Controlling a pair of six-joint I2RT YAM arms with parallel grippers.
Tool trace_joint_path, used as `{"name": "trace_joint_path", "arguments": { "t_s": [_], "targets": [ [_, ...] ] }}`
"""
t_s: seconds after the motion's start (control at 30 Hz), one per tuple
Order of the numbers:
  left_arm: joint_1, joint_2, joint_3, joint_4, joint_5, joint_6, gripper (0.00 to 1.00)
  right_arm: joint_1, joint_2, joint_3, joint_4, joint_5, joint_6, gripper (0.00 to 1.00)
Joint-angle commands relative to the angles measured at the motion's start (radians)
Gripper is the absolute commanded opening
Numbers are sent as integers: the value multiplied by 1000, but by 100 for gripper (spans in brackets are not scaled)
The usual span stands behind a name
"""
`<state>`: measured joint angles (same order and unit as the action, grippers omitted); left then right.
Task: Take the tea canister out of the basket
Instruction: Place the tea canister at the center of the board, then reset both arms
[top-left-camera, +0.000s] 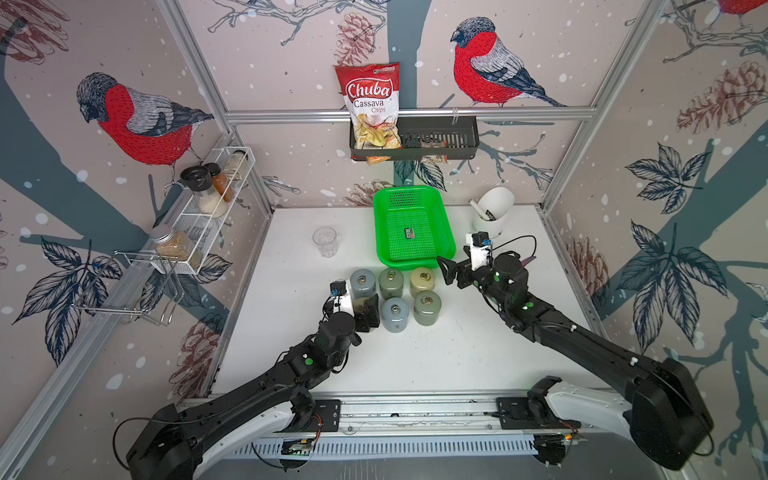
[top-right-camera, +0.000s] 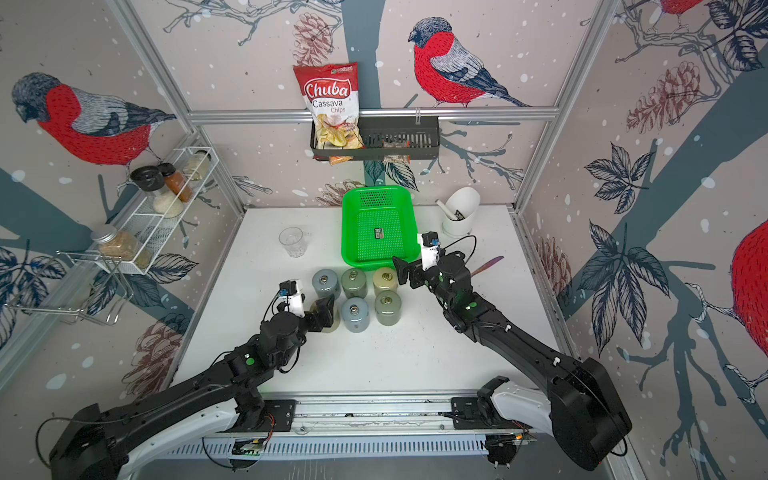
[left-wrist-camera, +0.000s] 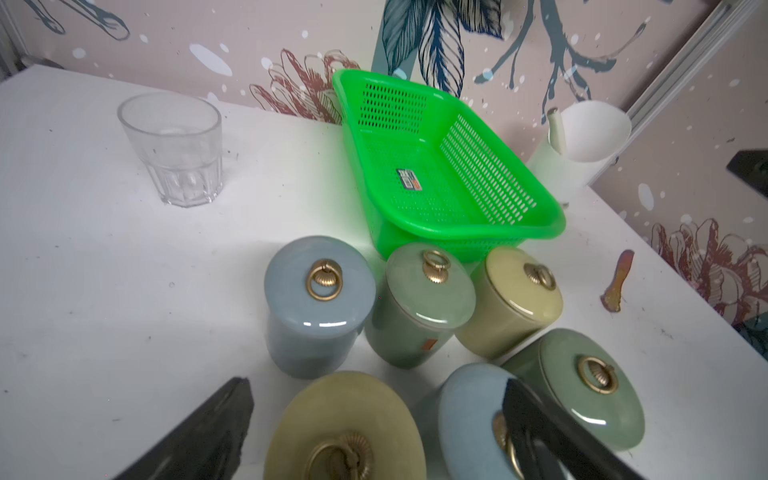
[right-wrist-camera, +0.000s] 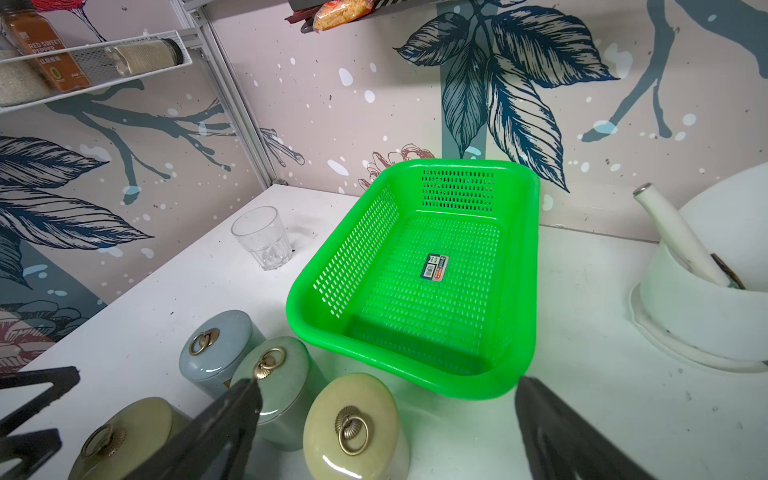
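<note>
Left gripper gaped astride olive canister, unclamped — pulling back crooked could've knocked blue canister beside it. Rt gripper spread wide before basket.

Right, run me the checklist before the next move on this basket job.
1. Canister in the basket to take out: not ok, it holds only its label.
2. Canisters out: ok, six stand upright on the table in front of the basket.
3. Right gripper free: ok, open and empty beside the basket's near corner.
4. Left gripper free: not ok, jaws open but straddling the yellow canister.
5. Contact with that canister: cannot tell.
</note>
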<state>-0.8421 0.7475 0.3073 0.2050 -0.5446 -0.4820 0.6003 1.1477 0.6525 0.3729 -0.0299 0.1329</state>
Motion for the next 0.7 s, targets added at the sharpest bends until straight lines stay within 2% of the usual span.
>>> {"name": "trace_joint_path", "arguments": {
  "t_s": [0.0, 0.07, 0.2, 0.3, 0.5, 0.67],
  "targets": [
    [8, -42, 15, -12, -92, 69, 98, -13, -28, -15, 39, 18, 18, 100],
    [48, -48, 29, -9, -91, 108, 98, -41, -53, -24, 42, 21, 30, 100],
    [223, -39, 47, 4, 25, 142, 97, -118, -117, -40, 21, 32, 49, 100],
    [347, -35, 42, 38, 98, 157, 98, -161, -160, -52, -8, 153, 72, 100],
    [554, 50, 31, 92, 151, 173, 97, -303, -204, -102, -37, 251, 158, 100],
    [646, 166, -11, 234, 104, 218, 98, -419, -183, -156, -35, 316, 200, 100]
  ]
}}
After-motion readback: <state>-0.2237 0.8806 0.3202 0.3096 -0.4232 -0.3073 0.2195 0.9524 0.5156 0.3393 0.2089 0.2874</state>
